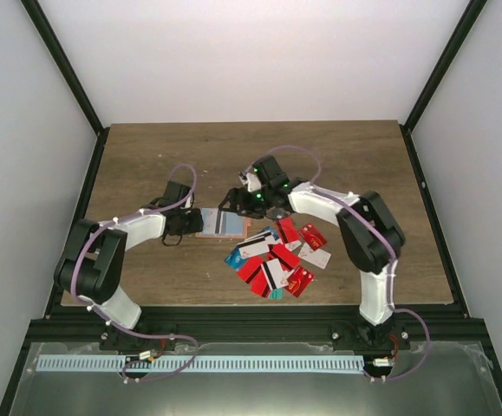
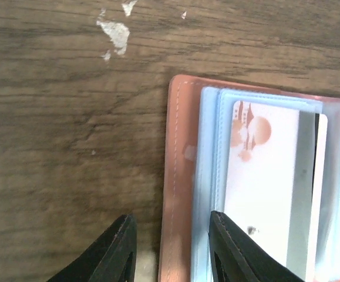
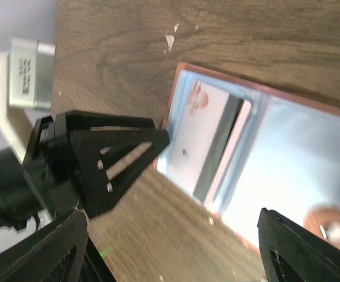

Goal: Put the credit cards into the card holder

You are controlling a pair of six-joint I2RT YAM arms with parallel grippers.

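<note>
Left claw (image 2: 171, 226) narrowly straddles the card holder (image 2: 178, 170) edge, while right claw (image 3: 168, 220) gapes wide above it.

One card holder (image 1: 222, 223) lies open on the desk (image 1: 146, 165) — a single white card (image 2: 263, 176) sits in its sleeve. Beside it, roughly eleven loose cards (image 1: 287, 256) overlap — about six red, three white, one blue, one teal.

Card holder (image 1: 223, 223): salmon-brown, open and flat on the table (image 1: 146, 156), pale-blue clear sleeves upward, one white card (image 2: 261, 176) with orange print in its left sleeve. Credit cards (image 1: 278, 258): mostly red, overlapping in a heap just beside its right.
</note>
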